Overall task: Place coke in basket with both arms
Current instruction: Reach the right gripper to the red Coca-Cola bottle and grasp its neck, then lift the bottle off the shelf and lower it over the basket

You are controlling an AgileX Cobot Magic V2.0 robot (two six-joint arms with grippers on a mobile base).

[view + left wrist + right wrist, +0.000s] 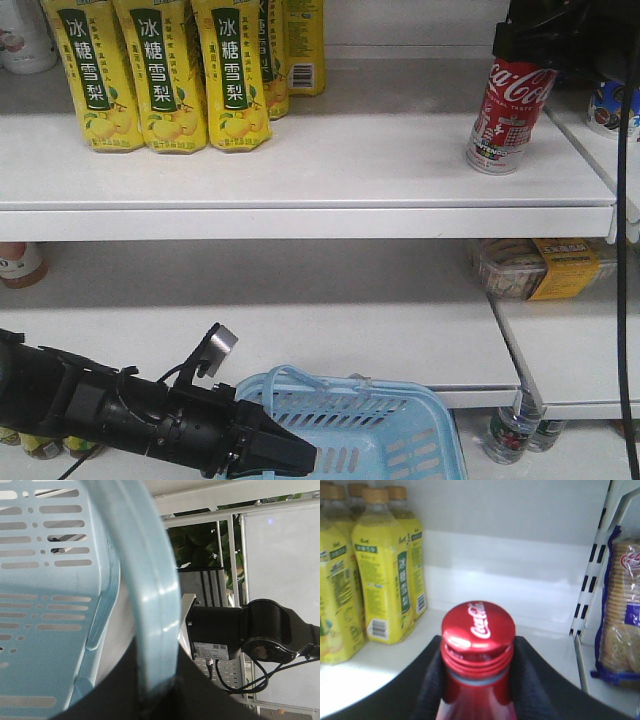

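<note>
The right end effector (477,666), clenched on the neck of the slightly tilted coke (508,115) at the upper shelf (330,165), has the basket (445,415) at 7 o'clock, its handle gripped by the left end effector (288,456).

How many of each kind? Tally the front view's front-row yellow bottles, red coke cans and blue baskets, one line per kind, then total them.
yellow bottles, front row: 3
coke: 1
basket: 1
Total: 5
</note>
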